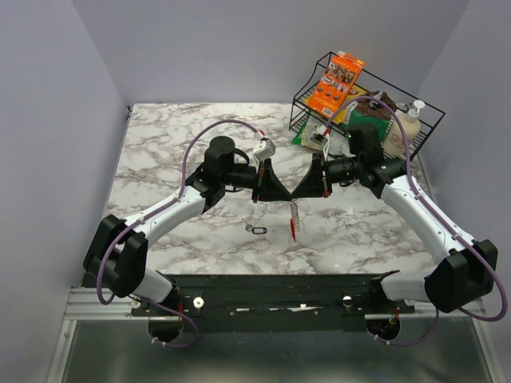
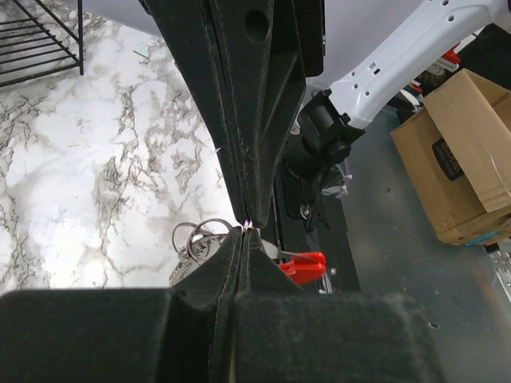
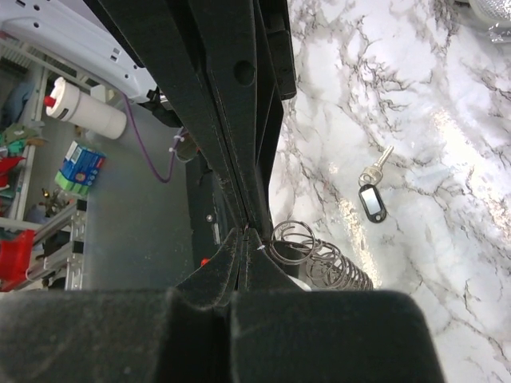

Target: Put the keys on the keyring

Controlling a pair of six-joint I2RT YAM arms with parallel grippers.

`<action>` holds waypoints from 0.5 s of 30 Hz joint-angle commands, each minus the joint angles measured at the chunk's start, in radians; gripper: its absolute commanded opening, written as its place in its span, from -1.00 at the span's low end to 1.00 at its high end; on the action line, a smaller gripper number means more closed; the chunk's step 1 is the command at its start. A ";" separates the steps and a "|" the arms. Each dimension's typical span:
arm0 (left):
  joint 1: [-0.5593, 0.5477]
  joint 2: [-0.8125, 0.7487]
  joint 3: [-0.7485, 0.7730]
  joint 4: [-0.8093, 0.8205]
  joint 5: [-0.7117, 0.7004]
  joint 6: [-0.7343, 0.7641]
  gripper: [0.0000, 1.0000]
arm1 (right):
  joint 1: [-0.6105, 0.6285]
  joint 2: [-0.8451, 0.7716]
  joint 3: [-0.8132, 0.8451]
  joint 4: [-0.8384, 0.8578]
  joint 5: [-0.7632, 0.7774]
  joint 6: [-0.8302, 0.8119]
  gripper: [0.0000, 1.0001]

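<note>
The keyring (image 1: 294,220), a red strip joined to silver rings, hangs above the table's middle between my two grippers. My left gripper (image 1: 284,196) and right gripper (image 1: 303,194) meet tip to tip, both shut on its top. In the left wrist view the left gripper (image 2: 246,227) is shut, with silver rings (image 2: 194,237) to its left and the red strip (image 2: 304,266) to its right. In the right wrist view the right gripper (image 3: 248,232) is shut beside the coiled rings (image 3: 321,259). The key (image 1: 257,230), with a dark oval tag, lies loose on the marble; it also shows in the right wrist view (image 3: 372,196).
A black wire rack (image 1: 363,108) stands at the back right, holding an orange box (image 1: 336,81), a soap bottle (image 1: 406,124) and other items. Grey walls close the left and back sides. The marble tabletop (image 1: 176,152) stretches to the left.
</note>
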 commanded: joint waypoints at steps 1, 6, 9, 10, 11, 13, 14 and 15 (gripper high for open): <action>-0.009 0.020 0.025 0.018 0.012 -0.014 -1.00 | 0.009 0.006 0.032 -0.003 0.003 -0.005 -0.99; -0.009 -0.001 0.003 0.035 0.001 0.000 -1.00 | 0.009 0.002 0.038 -0.002 0.035 0.005 -0.94; -0.009 -0.027 -0.015 0.030 -0.013 0.035 -1.00 | 0.009 -0.015 0.041 0.012 0.065 0.022 -0.64; -0.009 -0.037 -0.024 0.027 -0.019 0.060 -1.00 | 0.010 -0.032 0.033 0.032 0.082 0.028 -0.54; -0.009 -0.044 -0.029 0.024 -0.020 0.074 -1.00 | 0.010 -0.044 0.027 0.044 0.089 0.034 -0.33; -0.009 -0.067 -0.044 0.021 -0.033 0.103 -1.00 | 0.010 -0.066 0.015 0.082 0.115 0.054 -0.11; -0.009 -0.075 -0.049 0.021 -0.036 0.114 -1.00 | 0.010 -0.092 0.001 0.093 0.124 0.056 0.10; -0.007 -0.087 -0.053 0.020 -0.034 0.123 -1.00 | 0.010 -0.104 -0.007 0.104 0.133 0.062 0.20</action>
